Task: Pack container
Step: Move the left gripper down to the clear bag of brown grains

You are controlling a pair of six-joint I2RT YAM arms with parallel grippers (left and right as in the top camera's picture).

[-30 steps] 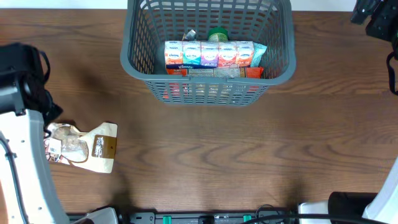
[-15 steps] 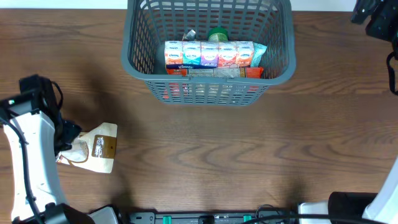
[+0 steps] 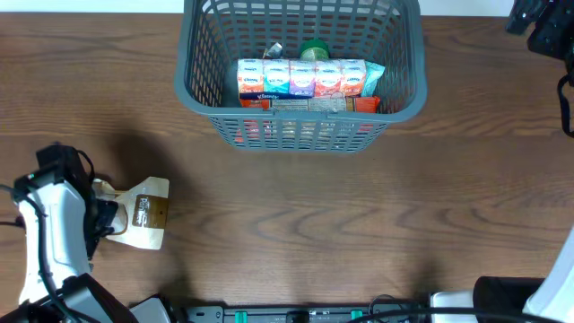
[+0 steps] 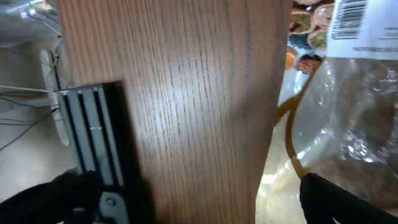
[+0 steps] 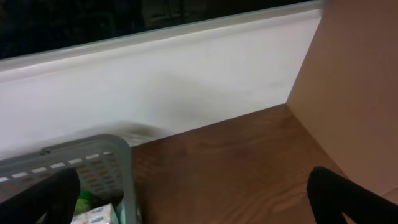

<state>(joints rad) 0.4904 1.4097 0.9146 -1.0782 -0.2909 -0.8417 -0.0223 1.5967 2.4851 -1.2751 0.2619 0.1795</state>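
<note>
At the far edge of the dark brown wooden table (image 3: 296,224), centre: large dark grey plastic lattice basket (image 3: 193,90), rectangular with rounded corners, standing upright.

Basket contents, overhead view:
- row of small tissue packs (image 3: 300,79) in orange, blue, purple and pink wrappers, lying across the middle
- round green lid (image 3: 314,48) just behind the row
- red-orange flat packet (image 3: 366,104) under the row's right end
- pale teal packet (image 3: 375,75) at the row's right end
- a small silvery item beside the lid, too small to identify

Left side: white arm link (image 3: 54,238) stands over the near-left part of the table. The left gripper (image 3: 101,218) sits at the left end of a flat kraft-brown paper pouch (image 3: 148,213) with a clear window and a dark brown label. The pouch lies flat on the wood, well apart from the basket. In the left wrist view, two black fingers (image 4: 339,199) show at the lower corners, spread wide, with bare wood between them. The finger at the picture's lower right overlaps the pouch's clear film; contact cannot be told. A white barcode label (image 4: 364,25) shows on the pouch. A black rail (image 4: 99,137) runs along the table edge.

Right side: the right gripper (image 5: 196,208) is held high near the far right corner. Its black fingers are spread wide with nothing between them. Beyond them are the basket's corner, a white wall (image 5: 186,81) and a beige panel (image 5: 360,93).
</note>
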